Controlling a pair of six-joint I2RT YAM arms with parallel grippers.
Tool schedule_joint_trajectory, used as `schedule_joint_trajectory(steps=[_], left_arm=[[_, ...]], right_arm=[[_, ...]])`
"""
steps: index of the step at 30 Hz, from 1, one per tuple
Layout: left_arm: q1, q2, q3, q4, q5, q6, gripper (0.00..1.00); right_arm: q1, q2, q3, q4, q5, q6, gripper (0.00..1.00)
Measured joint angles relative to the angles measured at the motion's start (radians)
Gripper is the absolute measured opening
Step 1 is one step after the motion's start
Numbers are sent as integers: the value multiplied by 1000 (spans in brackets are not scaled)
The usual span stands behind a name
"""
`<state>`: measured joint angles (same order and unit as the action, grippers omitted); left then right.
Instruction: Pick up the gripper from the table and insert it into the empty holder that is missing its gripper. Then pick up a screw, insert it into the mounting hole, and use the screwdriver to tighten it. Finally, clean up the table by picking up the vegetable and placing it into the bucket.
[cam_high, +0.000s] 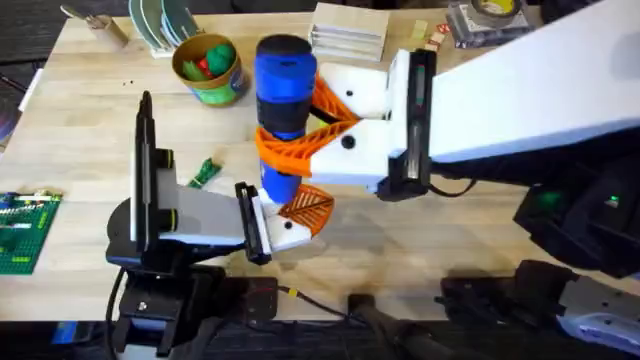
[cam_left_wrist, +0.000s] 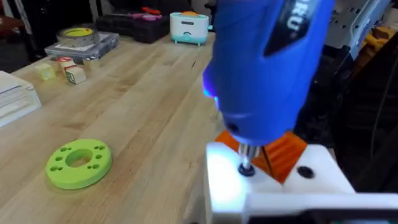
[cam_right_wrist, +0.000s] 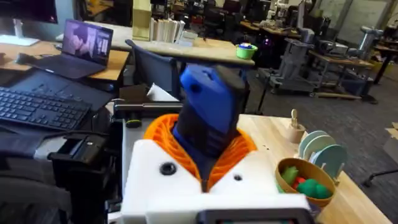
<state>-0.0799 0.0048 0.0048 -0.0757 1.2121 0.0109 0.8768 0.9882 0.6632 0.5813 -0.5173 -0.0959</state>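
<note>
My right gripper (cam_high: 292, 140) reaches in from the right, shut on the blue screwdriver (cam_high: 285, 85), which it holds upright between its orange pads (cam_right_wrist: 163, 129). The screwdriver's metal tip (cam_left_wrist: 247, 163) rests on a screw in the white holder (cam_left_wrist: 227, 183) of my left gripper (cam_high: 298, 210). An orange ribbed gripper pad (cam_left_wrist: 283, 152) sits in that holder, and the left jaws look shut. The small green vegetable (cam_high: 205, 172) lies on the table left of the screwdriver. The bucket (cam_high: 210, 70) stands behind it, holding red and green toys.
A lime-green disc with holes (cam_left_wrist: 79, 163) lies on the wood. A green baseplate (cam_high: 25, 230) sits at the left edge. Plates in a rack (cam_high: 165, 20), a stack of white boxes (cam_high: 350, 32) and a tape roll (cam_left_wrist: 78, 34) line the far side.
</note>
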Motion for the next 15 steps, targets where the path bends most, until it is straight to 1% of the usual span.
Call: schedule_joint_trajectory(steps=[6,9,11,12,15], left_arm=[[0,0,0,3,0,0,3],[0,0,0,4,0,0,3],[0,0,0,4,0,0,3],[0,0,0,4,0,0,3],[0,0,0,4,0,0,3]], right_arm=[[0,0,0,22,-1,-2,26],[-13,-3,0,117,-3,-2,26],[-38,-25,0,167,-4,-2,26],[-92,-78,0,197,-3,3,25],[-136,-101,1,180,-4,10,25]])
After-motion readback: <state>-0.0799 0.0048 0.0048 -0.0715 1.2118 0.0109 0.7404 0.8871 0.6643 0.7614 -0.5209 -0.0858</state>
